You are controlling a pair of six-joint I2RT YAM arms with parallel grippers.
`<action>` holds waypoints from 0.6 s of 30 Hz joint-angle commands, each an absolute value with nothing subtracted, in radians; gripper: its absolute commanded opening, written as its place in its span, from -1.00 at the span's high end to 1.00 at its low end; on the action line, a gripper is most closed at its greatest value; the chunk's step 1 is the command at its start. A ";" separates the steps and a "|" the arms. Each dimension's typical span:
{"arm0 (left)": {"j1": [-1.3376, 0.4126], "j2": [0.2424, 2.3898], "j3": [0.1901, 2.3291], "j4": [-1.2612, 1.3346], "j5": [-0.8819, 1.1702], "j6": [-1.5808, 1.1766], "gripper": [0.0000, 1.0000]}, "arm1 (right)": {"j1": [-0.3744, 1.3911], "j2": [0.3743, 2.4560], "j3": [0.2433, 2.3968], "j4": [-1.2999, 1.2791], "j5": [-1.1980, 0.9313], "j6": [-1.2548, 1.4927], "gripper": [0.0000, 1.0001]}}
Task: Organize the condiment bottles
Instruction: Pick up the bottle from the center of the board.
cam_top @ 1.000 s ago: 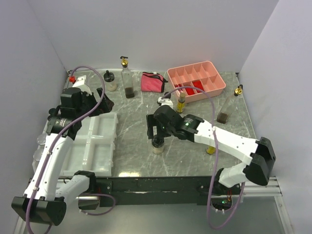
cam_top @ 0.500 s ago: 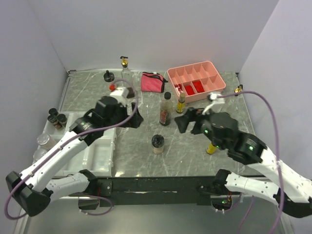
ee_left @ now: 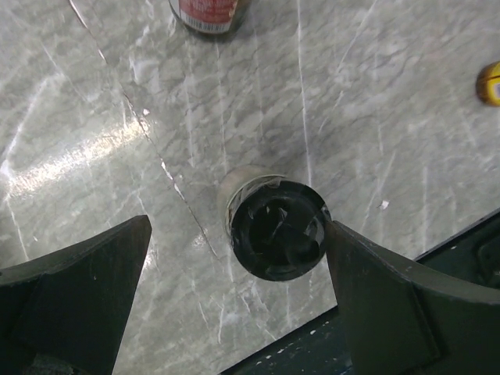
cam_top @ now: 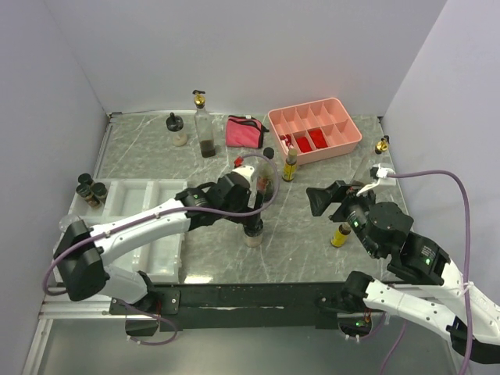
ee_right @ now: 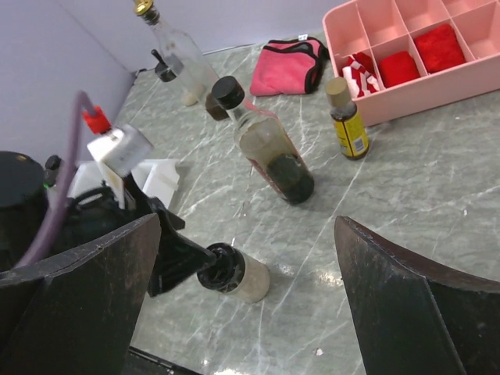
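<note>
Marble top [ee_left: 391,117]: jar [ee_left: 277,229] btwn L fingers [ee_left: 78,289]

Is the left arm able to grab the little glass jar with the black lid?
Probably yes. The left gripper hangs open right above the small black-lidded glass jar, one finger on either side, with nothing in between.

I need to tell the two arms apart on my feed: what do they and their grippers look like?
Both match: white tubular links with black joints on the left arm and right arm. Each carries a looping lilac cable to a white wrist block. The left gripper and right gripper have broad, wedge-shaped matte black fingers.
</note>
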State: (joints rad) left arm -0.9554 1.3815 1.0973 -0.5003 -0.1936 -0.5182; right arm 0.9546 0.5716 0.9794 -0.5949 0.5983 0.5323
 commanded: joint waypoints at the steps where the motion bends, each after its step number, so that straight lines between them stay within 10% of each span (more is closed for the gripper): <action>1: -0.977 1.407 1.149 -0.482 -0.218 -0.523 -0.99 | 0.948 0.578 0.985 -0.552 0.644 0.545 -1.00; 18: -1.028 1.523 1.152 -0.456 -0.115 -0.534 -0.99 | 0.948 0.551 0.953 -0.523 0.629 0.545 -1.00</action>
State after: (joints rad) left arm -1.0130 1.4986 1.1286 -0.4759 -0.1352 -0.5179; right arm 0.9508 0.5640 0.9665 -0.5640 0.6094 0.5343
